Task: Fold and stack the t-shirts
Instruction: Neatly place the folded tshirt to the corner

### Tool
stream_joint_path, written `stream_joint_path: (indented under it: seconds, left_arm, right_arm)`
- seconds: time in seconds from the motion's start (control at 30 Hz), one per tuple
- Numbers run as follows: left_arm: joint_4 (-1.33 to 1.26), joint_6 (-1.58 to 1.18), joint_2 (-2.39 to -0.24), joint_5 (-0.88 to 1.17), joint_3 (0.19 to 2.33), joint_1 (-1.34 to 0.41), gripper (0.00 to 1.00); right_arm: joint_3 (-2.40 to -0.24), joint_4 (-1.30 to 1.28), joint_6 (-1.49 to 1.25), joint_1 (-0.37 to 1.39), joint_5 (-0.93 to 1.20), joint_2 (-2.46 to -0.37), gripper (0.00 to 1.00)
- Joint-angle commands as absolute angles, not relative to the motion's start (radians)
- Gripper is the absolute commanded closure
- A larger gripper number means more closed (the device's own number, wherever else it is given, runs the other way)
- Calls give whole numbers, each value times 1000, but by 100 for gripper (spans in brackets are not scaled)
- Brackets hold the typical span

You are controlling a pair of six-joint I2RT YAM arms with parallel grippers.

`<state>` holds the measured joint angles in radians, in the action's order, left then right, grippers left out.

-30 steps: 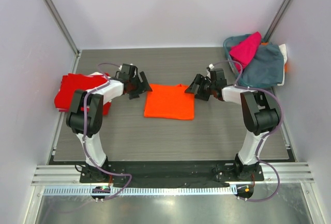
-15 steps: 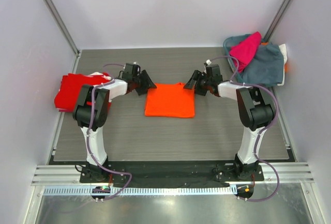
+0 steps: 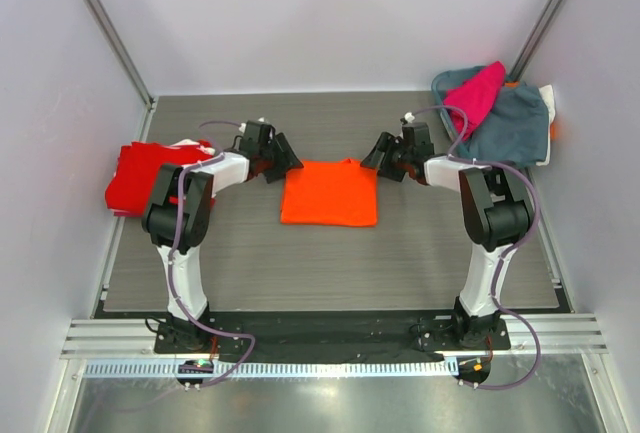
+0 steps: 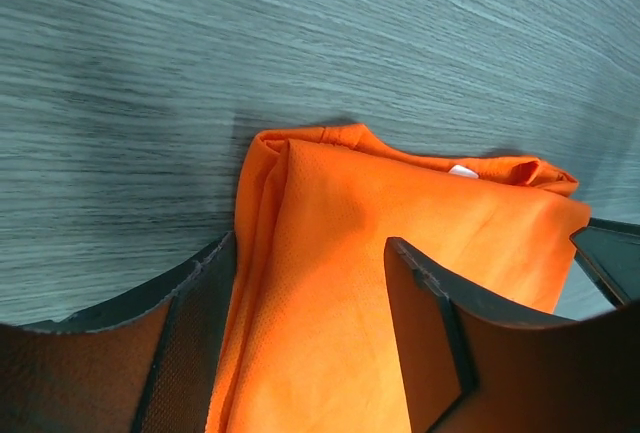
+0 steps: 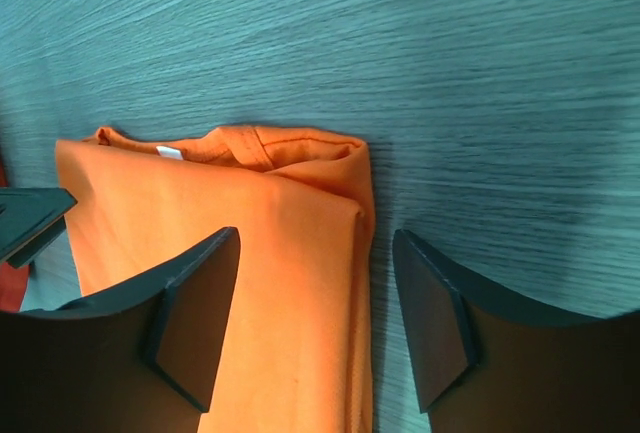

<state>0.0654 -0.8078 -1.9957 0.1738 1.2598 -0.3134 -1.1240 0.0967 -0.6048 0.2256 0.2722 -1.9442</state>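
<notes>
1. A folded orange t-shirt (image 3: 329, 196) lies flat at the middle of the table (image 3: 400, 253), with its collar toward the far edge.
2. The left gripper (image 4: 310, 253) has its fingers spread apart and straddles the shirt's far left corner.
3. The right gripper (image 5: 318, 238), fingers likewise spread, straddles the shirt's far right corner.
4. A red t-shirt (image 3: 135, 178) lies at the table's left edge.
5. A magenta t-shirt (image 3: 475, 93) rests on grey-blue clothing (image 3: 515, 128) at the far right corner.
</notes>
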Motion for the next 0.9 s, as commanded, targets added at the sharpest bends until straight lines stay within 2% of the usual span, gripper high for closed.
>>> stream_joint_path:
  seconds: [0.0,0.13,0.4,0.43,0.5,0.53,0.6,0.7,0.87]
  left_arm:
    - [153,-784,-2028,117,1272,-311,39]
    - [140,-792,-2054,127,1287,-319,56]
    - [109,-831,-2114,117,1319,-322,66]
    - [107,-837,-2114,111,1318,-322,65]
    - [107,-841,-2103,97,1304,-322,65]
    - [110,-838,-2097,80,1298,-321,65]
    - [110,-833,-2076,69,1281,-321,66]
    - [118,-828,-2059,46,1260,-322,66]
    - [117,-831,-2034,35,1239,-322,66]
  right_arm:
    - [-1112,-8,-572,224,230,-2011,33]
    - [-1146,-11,-571,241,236,-2055,39]
    - [-1226,-18,-577,261,298,-2112,49]
    - [-1226,-21,-578,264,295,-2111,49]
    - [-1215,-29,-581,265,256,-2094,40]
    - [-1210,-35,-583,265,239,-2086,31]
    - [-1197,-47,-584,256,204,-2066,26]
    - [-1164,-48,-586,244,210,-2040,25]
    - [-1112,-31,-578,242,225,-2014,32]
